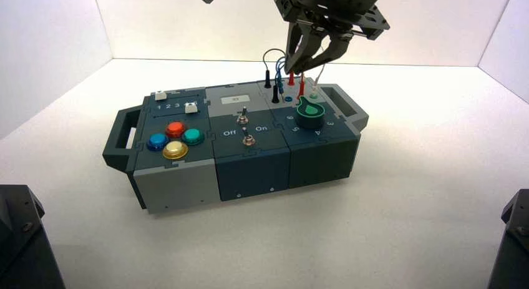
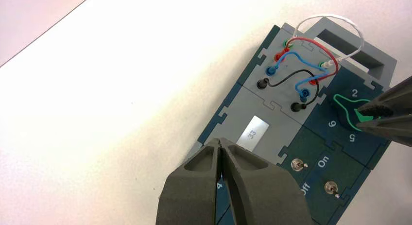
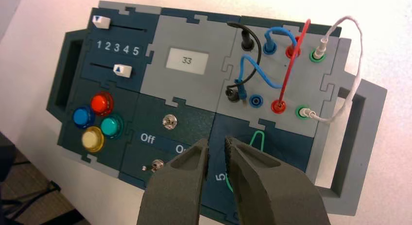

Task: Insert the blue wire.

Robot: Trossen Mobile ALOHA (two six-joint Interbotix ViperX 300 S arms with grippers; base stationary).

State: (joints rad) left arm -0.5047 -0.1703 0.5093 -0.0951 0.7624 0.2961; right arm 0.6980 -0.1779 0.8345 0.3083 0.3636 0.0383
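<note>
The blue wire (image 3: 262,75) loops over the grey wire panel at the box's back right. One blue plug (image 3: 269,46) sits in the back blue socket. The other blue plug (image 3: 238,91) is loose, leaning beside the front black plug, next to the empty blue socket (image 3: 255,100). In the high view the loose plug (image 1: 280,88) stands just left of my right gripper (image 1: 307,65), which hovers open and empty above the panel. In its own view the right gripper (image 3: 217,152) is over the knob block. My left gripper (image 2: 221,145) is shut and empty, raised above the box's left half.
Black, red and white wires are plugged into the same panel (image 3: 291,74). The green knob (image 1: 310,111) stands just in front of it, with two toggle switches (image 1: 245,119) to its left. Sliders and coloured buttons (image 1: 175,139) fill the box's left end.
</note>
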